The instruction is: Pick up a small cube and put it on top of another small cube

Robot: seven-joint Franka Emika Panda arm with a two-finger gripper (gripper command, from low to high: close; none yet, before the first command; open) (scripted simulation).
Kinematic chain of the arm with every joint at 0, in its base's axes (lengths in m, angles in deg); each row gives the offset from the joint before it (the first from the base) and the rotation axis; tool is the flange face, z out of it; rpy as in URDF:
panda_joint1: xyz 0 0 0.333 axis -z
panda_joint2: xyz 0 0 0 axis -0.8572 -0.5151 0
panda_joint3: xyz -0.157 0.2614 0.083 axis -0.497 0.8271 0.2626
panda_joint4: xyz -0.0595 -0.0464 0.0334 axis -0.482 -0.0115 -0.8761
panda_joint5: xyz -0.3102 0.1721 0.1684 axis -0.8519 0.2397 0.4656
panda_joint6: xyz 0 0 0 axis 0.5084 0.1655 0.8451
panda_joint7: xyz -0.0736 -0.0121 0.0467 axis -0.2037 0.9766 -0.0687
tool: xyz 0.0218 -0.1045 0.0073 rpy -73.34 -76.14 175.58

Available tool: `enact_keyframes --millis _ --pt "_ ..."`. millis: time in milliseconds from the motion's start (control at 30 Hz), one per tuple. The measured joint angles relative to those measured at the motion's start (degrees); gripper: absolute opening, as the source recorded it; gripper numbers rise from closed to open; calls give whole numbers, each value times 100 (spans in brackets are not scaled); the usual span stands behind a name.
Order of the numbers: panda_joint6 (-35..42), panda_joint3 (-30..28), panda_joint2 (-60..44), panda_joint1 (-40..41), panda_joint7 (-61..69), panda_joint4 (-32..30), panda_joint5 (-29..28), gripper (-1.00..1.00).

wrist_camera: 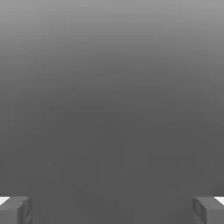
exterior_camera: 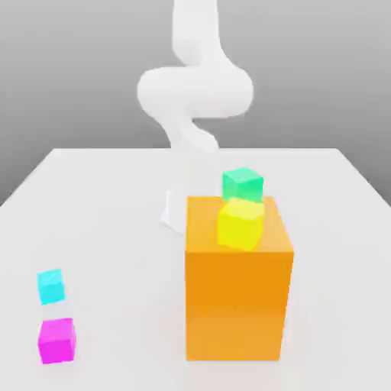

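We saw a white tabletop (exterior_camera: pixel 107 221) with a gray wall behind it. The white robot arm (exterior_camera: pixel 195 92) stood at the back, in the upper middle of the exterior view.

The small magenta cube (exterior_camera: pixel 56 340) sat on the tabletop in the lower left of the exterior view. The small cyan cube (exterior_camera: pixel 50 285) sat just above it in the picture, near it, with a thin gap between them. Nothing sat on top of either one.

A big orange block (exterior_camera: pixel 238 298) stood in the lower middle of that picture, a bit toward the exterior view's right. It was much bigger than the little cubes. A yellow cube (exterior_camera: pixel 240 223) showed at the top front of the orange block, and a green cube (exterior_camera: pixel 243 184) showed just above and behind the yellow one. We could not tell if they rested on the block or behind it.

In the hand view, we saw the two gray fingers (wrist_camera: pixel 15 210) in the lower corners of the picture. They were spread wide apart and held nothing between them. Past them we saw plain gray. The magenta cube was not between the fingers; it lay alone on the tabletop, well apart from the arm.
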Motion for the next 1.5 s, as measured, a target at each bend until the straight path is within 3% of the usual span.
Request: enact_keyframes --millis 267,567,733,900,1033,1067,1300,1500 --pt "-654 297 -1710 1130 -1777 -277 -507 0" --pt "-1381 113 -3579 1946 -3581 -584 -854 0" --pt "-1828 -30 -4577 2314 -4264 -770 -598 0" --pt "-2332 -59 -5546 2541 -4561 -901 20 0" --pt "-2978 -76 -6386 2554 -4603 -763 60 0" --pt "-3072 -89 -6508 2541 -4600 -740 68 -100" --pt "-3070 -84 -6493 2547 -4605 -743 64 -100" --pt "-2277 -164 -5415 2579 -4860 -1040 92 -100"
